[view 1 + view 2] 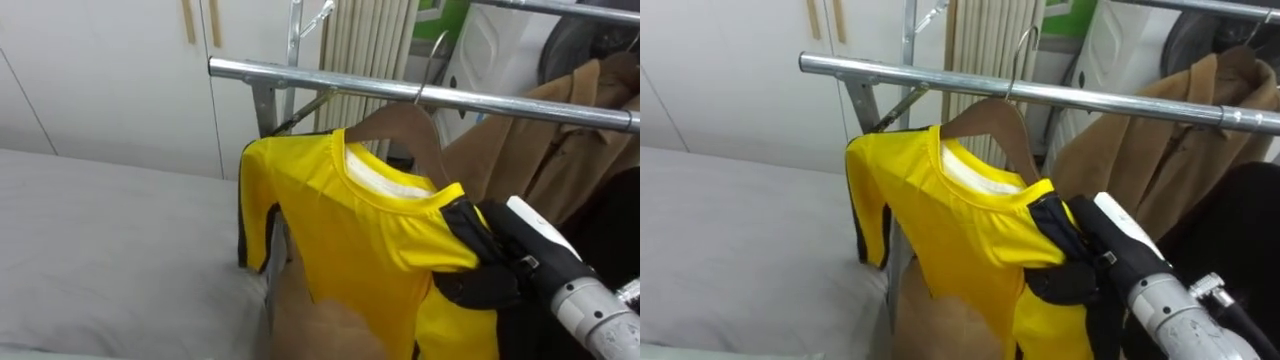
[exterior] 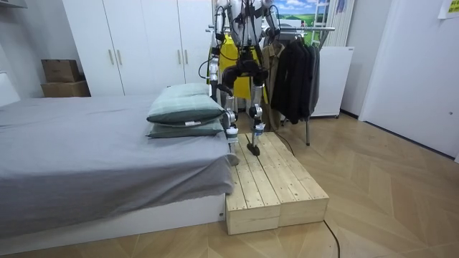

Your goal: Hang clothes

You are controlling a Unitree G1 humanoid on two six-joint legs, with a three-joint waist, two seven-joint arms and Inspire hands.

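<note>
Hanging on one wooden hanger (image 1: pixel 405 125), whose hook is still held above the one steel rail (image 1: pixel 330 82), the one yellow shirt (image 1: pixel 340 220) is judged light, soft and apt to slip. It is best taken at the shoulder, over the hanger's end, not by loose cloth. One right hand (image 1: pixel 490 278) has its dark fingers curled on that shoulder; one brown coat (image 1: pixel 560 130) hangs behind, and one bed (image 1: pixel 100 250) beside the rack bears two pillows (image 2: pixel 185 104).
</note>
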